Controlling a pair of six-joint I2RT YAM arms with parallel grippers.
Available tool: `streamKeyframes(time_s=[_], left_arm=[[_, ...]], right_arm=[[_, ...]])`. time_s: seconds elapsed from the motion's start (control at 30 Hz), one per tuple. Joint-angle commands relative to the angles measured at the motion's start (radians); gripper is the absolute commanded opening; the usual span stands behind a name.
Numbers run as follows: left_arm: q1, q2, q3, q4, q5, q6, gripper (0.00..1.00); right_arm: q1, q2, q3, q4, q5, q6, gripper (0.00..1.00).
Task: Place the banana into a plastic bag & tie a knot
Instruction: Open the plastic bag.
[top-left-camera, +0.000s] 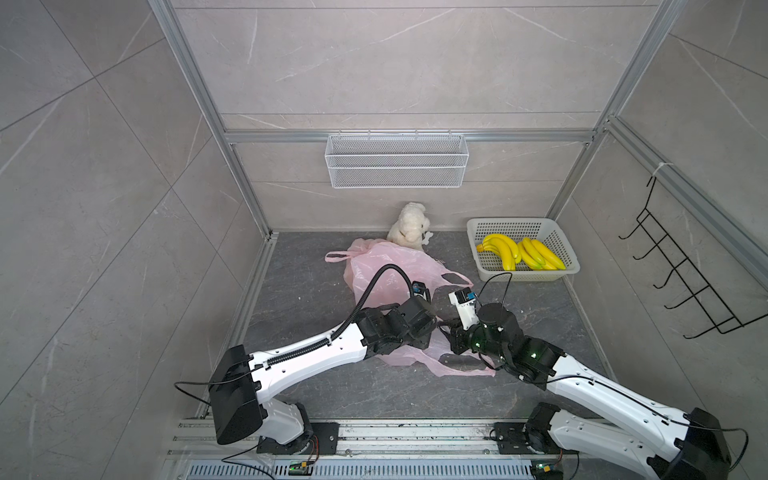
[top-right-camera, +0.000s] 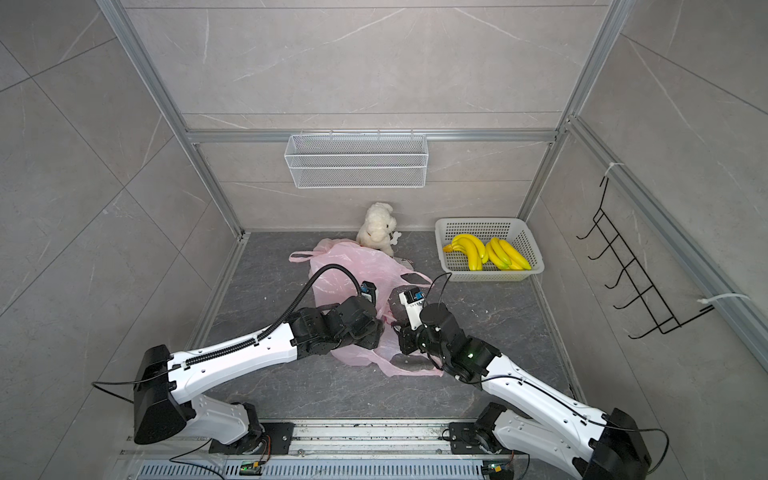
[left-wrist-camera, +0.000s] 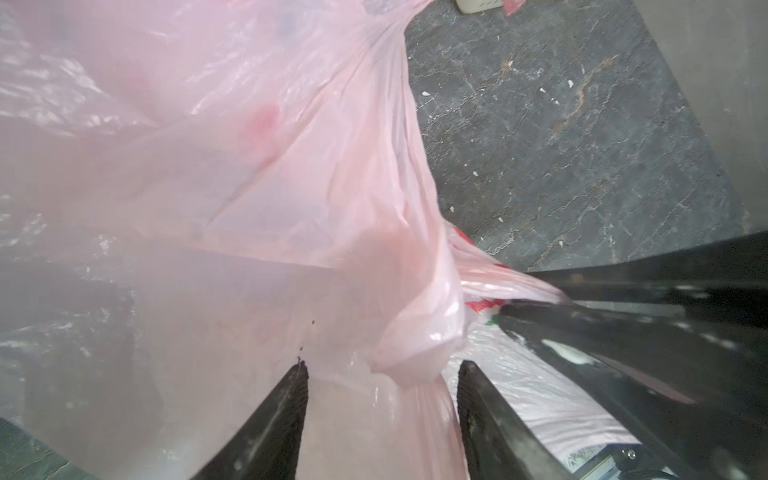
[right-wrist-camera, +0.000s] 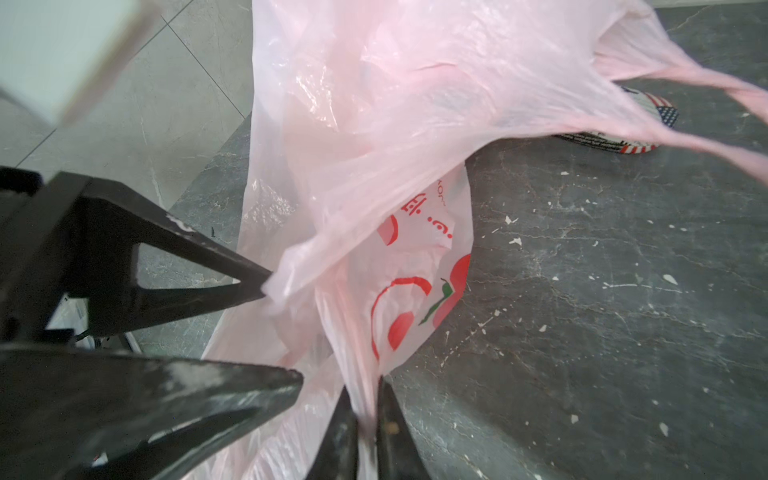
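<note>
Pink bag (right-wrist-camera: 374, 124): limp, slippery film, best taken where bunched; a fold is clamped in the right pincer (right-wrist-camera: 365, 386), left pincer (left-wrist-camera: 383, 365) parted around film.

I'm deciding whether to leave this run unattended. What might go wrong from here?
1. The right gripper has jaws shut on only a thin bunch of the pink bag; the film may slip or tear.
2. The left gripper has jaws apart around loose film, so the mouth could sag shut.
3. The bananas lie in the basket; fetching one means an arm leaving the bag.
</note>
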Motion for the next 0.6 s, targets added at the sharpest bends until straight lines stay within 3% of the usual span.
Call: streamKeyframes(time_s=[0.0,0.1,0.27,0.4,0.57], left_arm=[[-0.002,0.028,0.061,-0.036,-0.032,0.006,0.61],[-0.002,0.065,0.093,-0.051,-0.03,0.004,0.64],[0.003,0.088,0.129,-0.126,-0.153,-0.073,0.59],[0.017,0.093,0.141,-0.196,-0.247,-0.121,0.43],[0.02,0.049,0.104,-0.171,-0.276,-0.126,0.23]], right_arm=[[0.009,-0.017,-0.002,0.018,0.012,0.017,0.13],[0.023,-0.016,-0.001,0.025,0.012,0.016,0.12],[0.036,-0.031,-0.012,0.01,0.051,0.021,0.12],[0.036,-0.057,-0.031,-0.017,0.098,0.042,0.09],[0.037,-0.07,-0.051,-0.063,0.177,0.091,0.09]])
